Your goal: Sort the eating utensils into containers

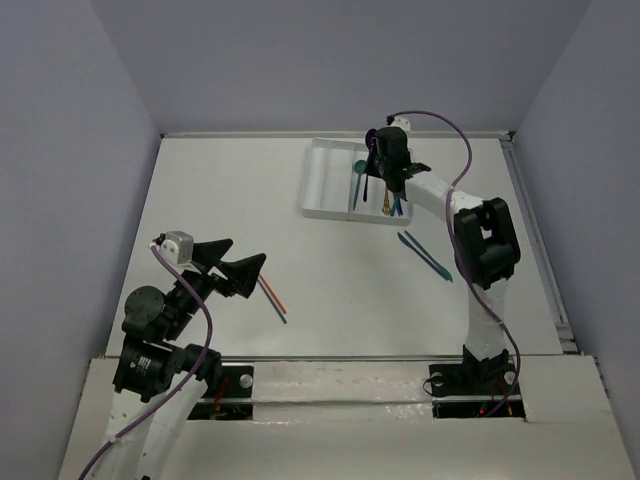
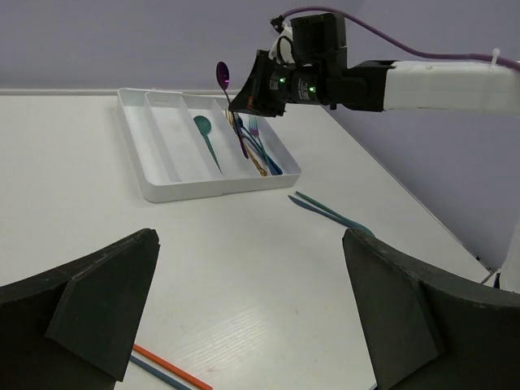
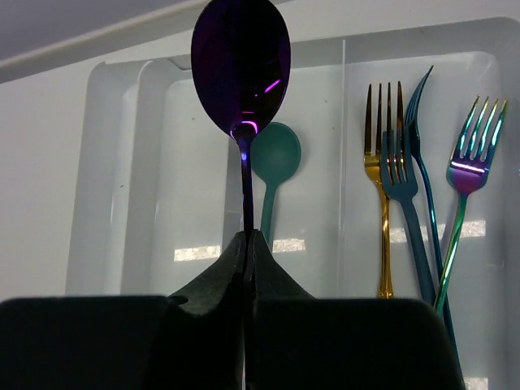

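White tabletop; right end effector pinches purple spoon, left end effector wide.

4 forks crowd the right compartment of the tray; the teal spoon leaves room beside it.

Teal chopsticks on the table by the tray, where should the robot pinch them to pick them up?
Probably near the middle, coming straight down from above. The teal chopsticks lie flat on the table, leaving no room underneath. They lie close together, so jaws set across them could pinch both at once.
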### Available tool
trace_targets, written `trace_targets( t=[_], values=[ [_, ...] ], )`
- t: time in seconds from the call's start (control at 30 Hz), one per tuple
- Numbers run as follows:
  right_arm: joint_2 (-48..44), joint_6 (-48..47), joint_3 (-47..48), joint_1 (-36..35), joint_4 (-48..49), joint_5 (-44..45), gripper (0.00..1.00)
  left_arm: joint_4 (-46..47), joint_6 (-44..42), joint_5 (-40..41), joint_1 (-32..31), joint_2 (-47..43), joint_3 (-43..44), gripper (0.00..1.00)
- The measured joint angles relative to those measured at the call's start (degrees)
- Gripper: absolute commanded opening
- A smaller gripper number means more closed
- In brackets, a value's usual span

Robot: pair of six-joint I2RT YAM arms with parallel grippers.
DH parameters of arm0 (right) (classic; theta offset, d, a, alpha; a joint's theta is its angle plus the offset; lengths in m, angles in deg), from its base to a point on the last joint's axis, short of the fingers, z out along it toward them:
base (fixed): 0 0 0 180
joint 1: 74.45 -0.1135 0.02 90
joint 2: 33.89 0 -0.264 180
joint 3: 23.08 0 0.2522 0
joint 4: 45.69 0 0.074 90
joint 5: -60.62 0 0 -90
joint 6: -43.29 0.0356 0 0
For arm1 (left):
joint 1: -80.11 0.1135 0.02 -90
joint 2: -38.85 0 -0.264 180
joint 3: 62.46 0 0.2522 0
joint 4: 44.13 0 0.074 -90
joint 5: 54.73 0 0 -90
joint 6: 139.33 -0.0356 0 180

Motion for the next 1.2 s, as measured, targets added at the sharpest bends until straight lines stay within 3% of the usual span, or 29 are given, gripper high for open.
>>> trace_targets(
  t=[0.13, 0.27, 0.3, 0.37, 0.4, 0.57, 0.67, 0.7, 0.77, 0.97, 1.2],
  values=[
    [5.4, 1.2, 4.3, 1.2, -1.4, -1.0, 0.00, 0.0, 0.0, 0.1, -0.4, 0.0, 0.0, 0.99],
    [8.8, 3.6, 6.3, 1.7, -1.9, -2.7, 0.26, 0.0, 0.0, 0.3, -1.2, 0.0, 0.0, 0.99],
    [9.4, 4.2, 6.4, 1.7, -2.2, -3.1, 0.37, 0.0, 0.0, 0.4, -1.3, 0.0, 0.0, 0.99],
    [10.0, 4.7, 6.5, 1.7, -2.8, -3.5, 0.49, 0.0, 0.0, 0.6, -1.8, 0.0, 0.0, 0.99],
    [10.1, 4.8, 6.6, 1.7, -3.1, -3.7, 0.50, 0.0, 0.0, 0.6, -2.1, 0.0, 0.0, 0.99],
    [9.4, 3.8, 6.2, 1.7, -3.9, -4.8, 0.50, 0.0, 0.0, 0.9, -2.6, 0.0, 0.0, 0.99],
    [4.2, 2.5, 1.3, 1.7, -4.2, -5.8, 0.46, 0.0, 0.0, 1.0, -2.9, -0.1, 0.0, 0.99],
    [1.0, 1.8, -2.2, 1.7, -3.5, -6.0, 0.37, 0.0, 0.0, 1.0, -3.0, -0.2, 0.0, 0.99],
    [-6.7, 1.0, -9.9, 1.7, -3.6, -6.4, 0.32, 0.0, 0.0, 1.1, -3.4, -0.5, 0.0, 0.99],
    [-26.3, -0.1, -27.4, 0.2, -1.7, -9.7, 0.31, 0.0, 0.0, 1.2, -4.2, -1.7, 0.0, 0.99],
    [-26.8, -1.9, -32.6, -20.4, -4.6, -10.2, 0.26, -0.1, 0.0, 2.2, -4.2, -1.9, 0.0, 0.99]
  ],
)
